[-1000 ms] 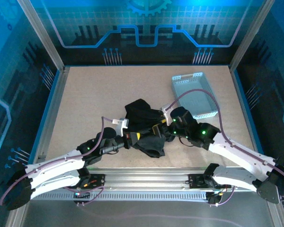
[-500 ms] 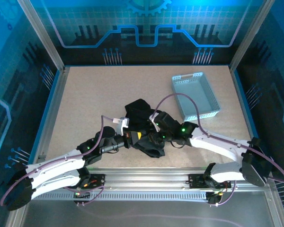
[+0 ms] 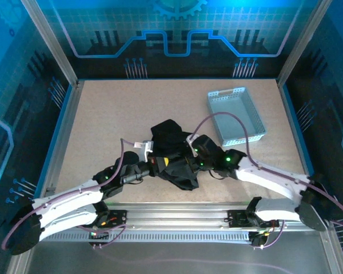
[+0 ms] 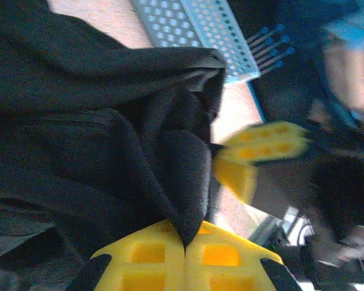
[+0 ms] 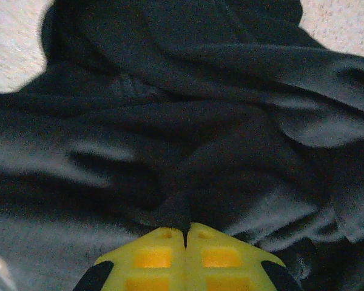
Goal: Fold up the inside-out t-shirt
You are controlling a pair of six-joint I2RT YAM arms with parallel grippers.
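**Both jaws nipped onto one bunched black t-shirt**

Left jaws are pressed fully together, their yellow pads (image 4: 221, 254) meeting on a pointed fold of the inside-out t-shirt (image 4: 79, 121). Right jaws are closed the same way, with yellow pads (image 5: 218, 257) pinching a small peak of the same black cloth. In the left wrist view, the right arm's yellow fingers (image 4: 264, 142) show just beside the fabric's edge, slightly blurred.

From overhead, the two wrists close in on the shirt from either side. The left arm (image 3: 74, 197) reaches in from the left and the right arm (image 3: 268, 177) from the right. The single t-shirt (image 3: 168, 134) lies as a crumpled heap on the tabletop (image 3: 114, 114), around its middle and a little toward the near edge.

One light grey perforated tray (image 3: 235, 114) sits at the far right, near the shirt but apart from it. No part of the garment lies in it. A loop of the right arm's purple cable (image 3: 217, 116) arcs across the tray's near-left corner.
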